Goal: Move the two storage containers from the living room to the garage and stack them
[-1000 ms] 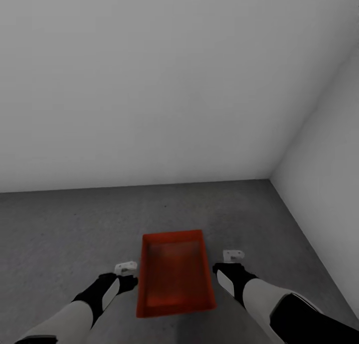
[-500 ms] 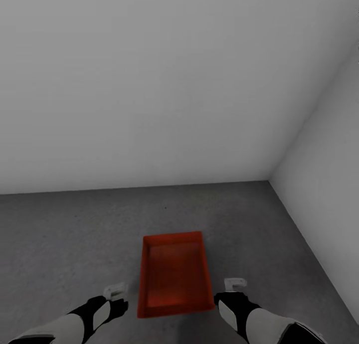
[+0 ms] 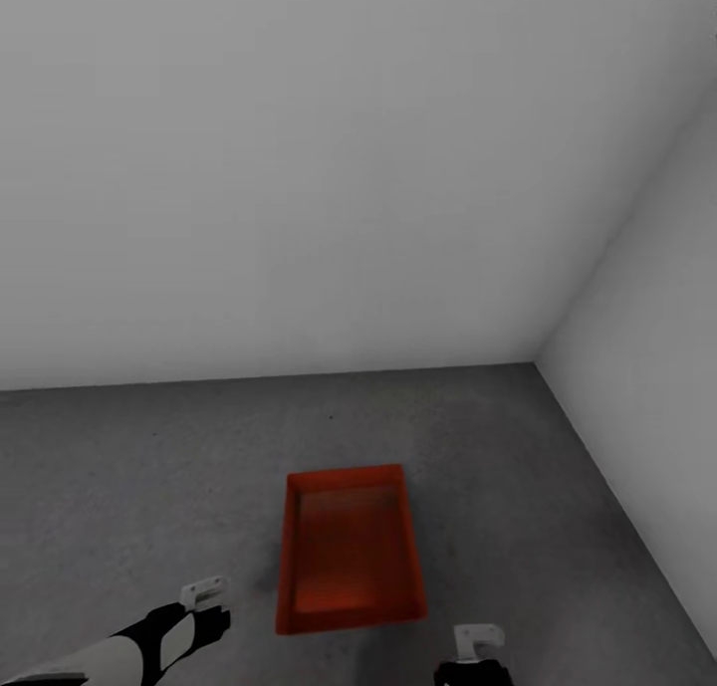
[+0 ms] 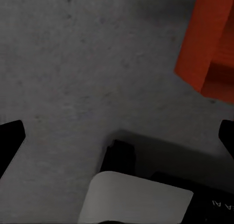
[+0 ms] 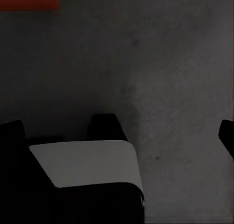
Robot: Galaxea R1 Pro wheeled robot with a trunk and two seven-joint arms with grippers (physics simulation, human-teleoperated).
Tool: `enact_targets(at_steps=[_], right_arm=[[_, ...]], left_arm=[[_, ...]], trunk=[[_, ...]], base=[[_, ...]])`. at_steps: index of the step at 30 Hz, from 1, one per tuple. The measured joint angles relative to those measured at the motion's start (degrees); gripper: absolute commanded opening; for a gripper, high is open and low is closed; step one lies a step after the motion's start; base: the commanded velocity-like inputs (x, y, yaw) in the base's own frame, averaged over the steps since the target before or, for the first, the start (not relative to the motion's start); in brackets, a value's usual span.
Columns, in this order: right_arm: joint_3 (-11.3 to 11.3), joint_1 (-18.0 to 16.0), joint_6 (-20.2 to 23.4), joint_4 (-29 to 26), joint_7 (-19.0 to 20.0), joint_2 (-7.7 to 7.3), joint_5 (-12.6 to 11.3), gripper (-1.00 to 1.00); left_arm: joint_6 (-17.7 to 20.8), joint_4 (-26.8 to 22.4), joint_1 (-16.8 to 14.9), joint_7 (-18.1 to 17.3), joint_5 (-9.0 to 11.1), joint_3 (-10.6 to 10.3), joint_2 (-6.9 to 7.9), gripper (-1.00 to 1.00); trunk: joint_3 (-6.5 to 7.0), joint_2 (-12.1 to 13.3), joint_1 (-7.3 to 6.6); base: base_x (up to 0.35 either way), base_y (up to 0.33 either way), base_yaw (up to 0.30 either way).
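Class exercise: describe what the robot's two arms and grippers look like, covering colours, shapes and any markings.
Both arms have glossy white shells with black joint sections. The left gripper and right gripper end in small pale grey angular fingers. The wrist views show black finger tips, a rounded white housing, and faint pale lettering on the left one.

I am looking down into a bare corner of the garage. Two plain pale grey walls (image 3: pixel 299 168) meet at the right, the side wall (image 3: pixel 657 347) slanting toward me. Below them spreads the floor (image 3: pixel 129 467), dark grey mottled concrete, matte and evenly lit, with soft shading.
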Motion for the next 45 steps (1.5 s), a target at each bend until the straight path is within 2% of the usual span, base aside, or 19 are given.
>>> enact_targets(at_steps=[5, 10, 13, 17, 22, 39, 45], right_arm=[[0.0, 3.04, -1.42, 2.46, 0.01, -0.01, 0.08, 1.0], [0.04, 5.65, -2.69, 3.95, 0.43, -0.11, 0.12, 1.0], [0.0, 8.5, -4.59, 4.16, 0.53, -0.14, 0.2, 1.0], [0.07, 10.16, -5.79, 4.19, 0.54, -0.08, 0.28, 1.0], [0.08, 10.62, -6.11, 4.27, 0.54, -0.17, 0.23, 1.0], [0.08, 10.85, -6.19, 4.29, 0.58, -0.32, 0.2, 1.0], [0.09, 10.97, -6.21, 4.28, 0.61, -0.32, 0.22, 1.0]], left_arm=[[-0.13, 0.01, 1.51, -0.03, 0.0, 0.0, 0.99, 1.0], [-0.56, -0.03, 3.57, -0.04, -0.05, 0.0, 1.17, 1.0], [-1.76, -0.01, 4.54, -0.03, -0.04, 0.0, 1.08, 1.0], [-1.89, 0.01, 4.89, -0.03, -0.04, 0.0, 0.85, 1.0], [-2.18, 0.01, 4.99, -0.02, -0.03, 0.0, 0.68, 1.0], [-2.69, 0.01, 7.15, -0.02, -0.02, 0.0, 0.88, 1.0], [-2.71, 0.01, 7.18, -0.01, -0.04, -0.02, 0.83, 1.0]], trunk=[[0.9, 2.01, -1.1], [1.8, 4.01, -2.2], [1.8, 4.03, -2.2], [1.8, 4.03, -2.2], [1.8, 4.03, -2.19], [1.8, 4.03, -2.17], [1.81, 4.03, -2.2]], base=[[0.0, 0.0, 0.0], [0.0, 0.0, 0.0], [0.0, 0.0, 0.0], [0.0, 0.0, 0.0], [-0.048, 0.0, 0.0], [-0.321, 0.08, 0.0], [-0.091, 0.015, 0.0]])
